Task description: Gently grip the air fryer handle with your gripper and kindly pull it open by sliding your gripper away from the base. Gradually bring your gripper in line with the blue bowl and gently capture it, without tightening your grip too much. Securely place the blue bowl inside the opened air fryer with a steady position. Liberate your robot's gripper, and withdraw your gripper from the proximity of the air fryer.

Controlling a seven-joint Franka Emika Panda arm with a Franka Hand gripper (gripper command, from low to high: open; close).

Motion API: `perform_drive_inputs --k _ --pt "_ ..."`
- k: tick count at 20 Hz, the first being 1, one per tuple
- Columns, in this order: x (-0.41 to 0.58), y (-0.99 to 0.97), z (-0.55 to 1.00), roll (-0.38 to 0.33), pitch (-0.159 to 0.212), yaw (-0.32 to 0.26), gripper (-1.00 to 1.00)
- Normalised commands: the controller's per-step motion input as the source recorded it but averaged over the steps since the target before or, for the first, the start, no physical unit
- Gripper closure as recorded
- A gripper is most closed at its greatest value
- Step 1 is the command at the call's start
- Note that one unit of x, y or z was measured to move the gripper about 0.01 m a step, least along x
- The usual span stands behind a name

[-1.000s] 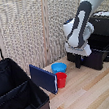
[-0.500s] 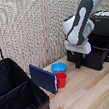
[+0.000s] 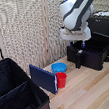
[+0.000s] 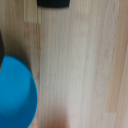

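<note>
- Pale wood planking with a fine straight grain makes up the tabletop (image 3: 92, 92); behind it stand ribbed, woven-looking beige screens (image 3: 26, 29), matte and soft in texture.
- Nearest to the exterior camera, at that view's left, I see a black fabric suitcase (image 3: 16, 97) lying open, its sides boxy and slack-looking.
- Just past it, a flat dark-blue panel (image 3: 43, 77) leans upright against the suitcase edge, thin like a book cover.
- Beside the panel sits a small red cup (image 3: 61, 80), and touching or just behind it the blue bowl (image 3: 58, 67), round, shallow, smooth bright plastic. I judge the bowl is free to be taken from above, though the cup crowds one side.
- My wrist view shows the bowl's blue curve (image 4: 15, 95) at the frame edge over bare wood, blurred, so I read the arm as moving upward and not yet lined up.
- Farther back, the gripper (image 3: 79, 47) hangs below the white wrist block, fingers pointing down over the drawer; it grasps nothing that I can see, but whether the fingers are spread I cannot tell.
- Farthest, at the exterior view's right, the air fryer (image 3: 105, 30) is a big matte-black box with its drawer (image 3: 91, 55) pulled out toward the bowl, open-topped and ready to receive it.
</note>
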Motion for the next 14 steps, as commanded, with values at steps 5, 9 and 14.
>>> perform_drive_inputs --k 5,9,14 --pt "0.124 0.2 0.02 0.306 0.031 0.091 -1.0" --pt "0.101 0.03 -0.18 0.296 0.004 0.09 -1.0" --pt "0.009 -0.02 -0.38 0.214 0.043 0.094 -1.0"
